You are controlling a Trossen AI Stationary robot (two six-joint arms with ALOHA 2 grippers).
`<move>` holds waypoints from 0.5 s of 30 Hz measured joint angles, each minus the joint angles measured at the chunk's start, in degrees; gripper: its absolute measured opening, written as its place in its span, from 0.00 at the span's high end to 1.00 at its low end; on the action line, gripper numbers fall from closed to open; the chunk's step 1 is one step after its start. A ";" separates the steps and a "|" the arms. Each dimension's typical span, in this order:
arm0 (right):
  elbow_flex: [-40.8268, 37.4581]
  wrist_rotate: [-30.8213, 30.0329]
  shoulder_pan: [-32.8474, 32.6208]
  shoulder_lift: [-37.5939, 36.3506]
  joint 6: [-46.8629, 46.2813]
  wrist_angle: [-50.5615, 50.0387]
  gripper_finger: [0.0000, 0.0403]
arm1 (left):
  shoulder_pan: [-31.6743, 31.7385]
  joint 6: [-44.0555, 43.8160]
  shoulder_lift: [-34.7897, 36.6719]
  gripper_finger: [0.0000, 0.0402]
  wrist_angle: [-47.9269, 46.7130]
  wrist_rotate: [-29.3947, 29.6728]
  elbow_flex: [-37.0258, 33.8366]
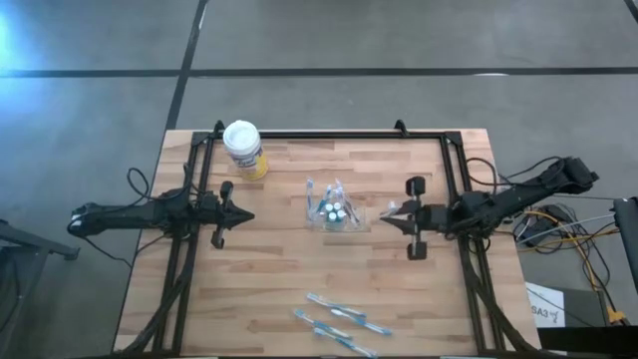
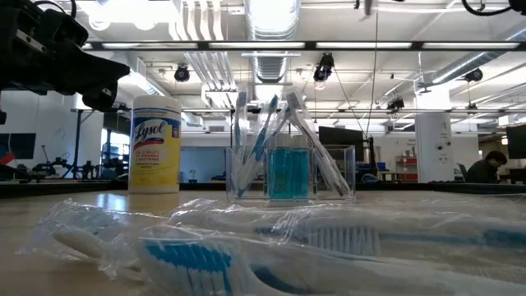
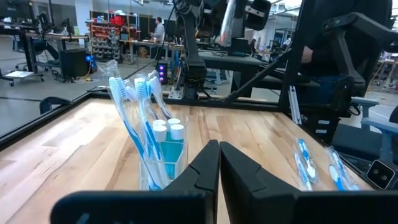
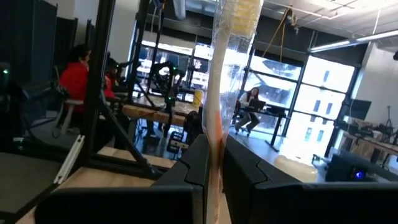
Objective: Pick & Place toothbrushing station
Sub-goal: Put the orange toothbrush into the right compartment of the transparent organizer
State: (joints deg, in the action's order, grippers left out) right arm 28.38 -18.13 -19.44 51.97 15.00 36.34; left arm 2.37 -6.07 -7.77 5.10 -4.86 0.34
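Wrapped blue-and-white toothbrushes are lying in the foreground in clear plastic. Behind them a clear holder is standing on the table, holding upright toothbrushes and a blue container. A yellow Lysol canister is standing to its left. A dark arm is hanging upper left.

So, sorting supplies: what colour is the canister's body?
Yellow, with a white lid: the canister shows best in the low view.

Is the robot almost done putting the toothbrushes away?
Partly. Some toothbrushes and white-capped bottles already stand in the clear holder. The right gripper has its jaws shut on a clear packet beside it. Some wrapped toothbrushes lie on the table, not yet picked up. The left gripper waits, empty.
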 joint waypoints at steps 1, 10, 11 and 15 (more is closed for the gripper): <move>0.50 0.00 0.00 1.61 0.39 1.26 0.94 | 0.00 0.01 0.00 0.96 0.00 0.00 0.00; 0.45 0.13 3.33 13.72 -3.83 11.53 0.94 | 0.00 0.18 0.00 0.96 -0.02 0.00 0.00; -0.07 0.11 3.92 15.14 -4.91 12.91 0.94 | 0.00 0.16 0.00 0.96 -0.02 -0.02 0.00; -1.40 -0.31 5.49 20.80 -6.20 19.24 0.94 | 0.00 0.15 0.00 0.95 -0.02 -0.02 0.00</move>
State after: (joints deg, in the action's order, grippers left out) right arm 26.99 -18.44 -13.95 72.77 8.80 55.58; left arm 2.37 -5.92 -7.77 5.08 -4.89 0.34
